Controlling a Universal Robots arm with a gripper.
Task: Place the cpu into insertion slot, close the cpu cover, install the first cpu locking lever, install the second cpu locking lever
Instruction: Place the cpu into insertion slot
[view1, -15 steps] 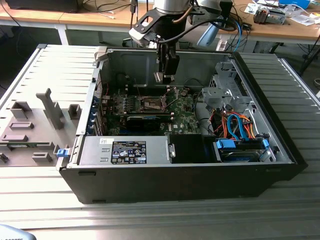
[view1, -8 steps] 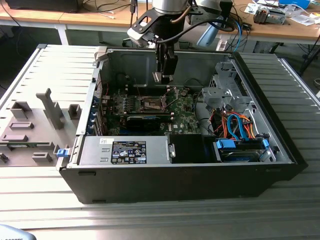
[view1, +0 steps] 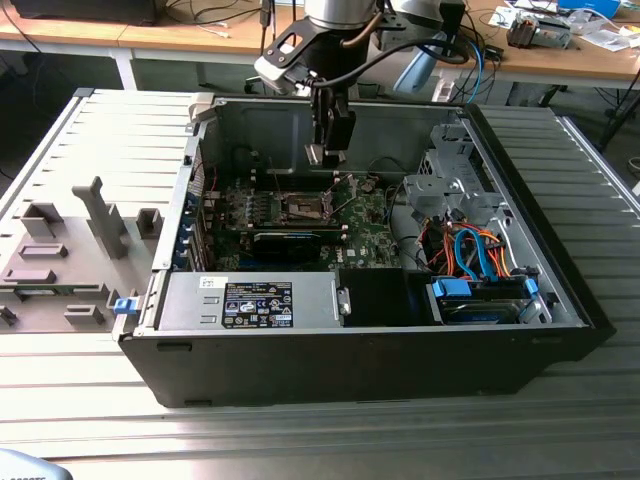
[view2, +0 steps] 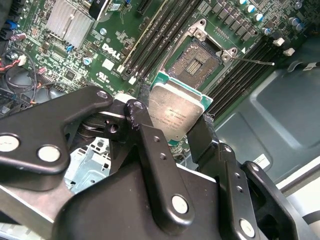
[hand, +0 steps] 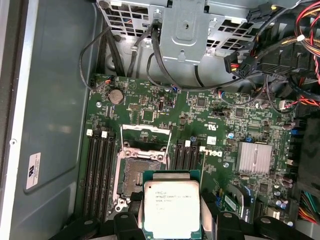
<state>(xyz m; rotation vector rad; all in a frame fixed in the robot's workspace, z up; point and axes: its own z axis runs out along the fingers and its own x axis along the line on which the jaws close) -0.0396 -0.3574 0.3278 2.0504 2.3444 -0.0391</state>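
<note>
Jaws clamped on the cpu (hand: 171, 207), held just above the motherboard (hand: 220, 130), near its open insertion slot (hand: 142, 172), upper centre of the exterior view. Chip not yet seated; all four steps appear left.

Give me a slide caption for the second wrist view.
The gripper holds the cpu by its edges, clear of the empty insertion slot on the green motherboard.

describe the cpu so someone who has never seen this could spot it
Find the open computer case, then the green motherboard inside it. Near its empty socket the gripper holds the cpu: a flat square chip with a silvery-grey top and green rim, unlike the finned heatsink nearby.
</note>
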